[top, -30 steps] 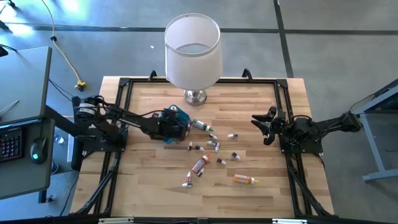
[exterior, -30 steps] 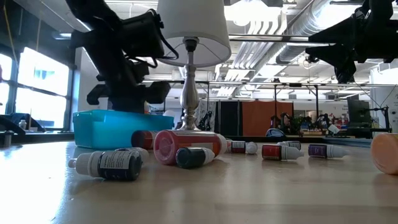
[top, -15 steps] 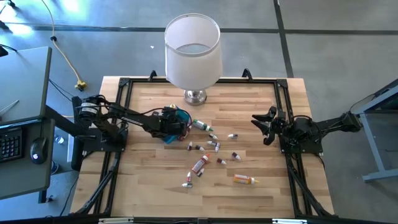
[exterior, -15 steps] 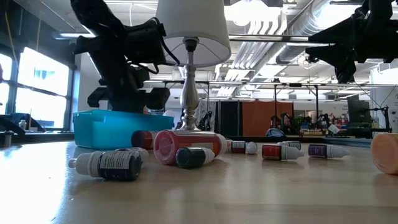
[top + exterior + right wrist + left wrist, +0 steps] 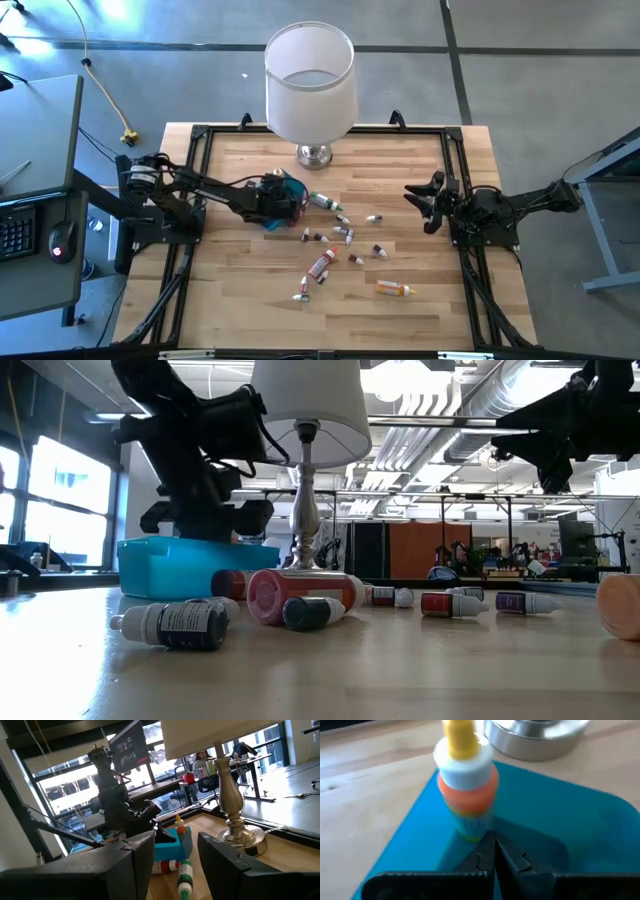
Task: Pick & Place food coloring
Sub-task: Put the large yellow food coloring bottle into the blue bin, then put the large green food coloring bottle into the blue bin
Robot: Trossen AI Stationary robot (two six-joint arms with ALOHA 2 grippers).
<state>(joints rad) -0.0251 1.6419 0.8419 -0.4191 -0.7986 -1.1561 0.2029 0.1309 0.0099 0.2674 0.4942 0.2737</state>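
Observation:
An orange food coloring bottle [image 5: 467, 790] with a white collar and yellow cap stands up out of the blue tray [image 5: 560, 820], cap uppermost in the right wrist view [image 5: 178, 826]. My left gripper [image 5: 490, 842] is shut over the tray [image 5: 290, 188], its tips right at the bottle's lower end. Several more small bottles lie on their sides on the wood, among them a green-capped one [image 5: 322, 201], a red one [image 5: 321, 266] and an orange one [image 5: 393, 289]. My right gripper [image 5: 425, 205] waits open and raised at the table's right edge, holding nothing. My left gripper's shut fingertips [image 5: 496, 851] end at the orange bottle's bottom end [image 5: 472, 834], coming slanting down from the table's left. Whether they touch it I cannot tell. The bottle rises away from the tips, over the tray floor.
A lamp with a white shade [image 5: 310, 80] and a metal foot [image 5: 314, 155] stands just beyond the tray at the far middle. Black rails [image 5: 200, 135] frame the tabletop. Bare wood lies along the near edge [image 5: 250, 300].

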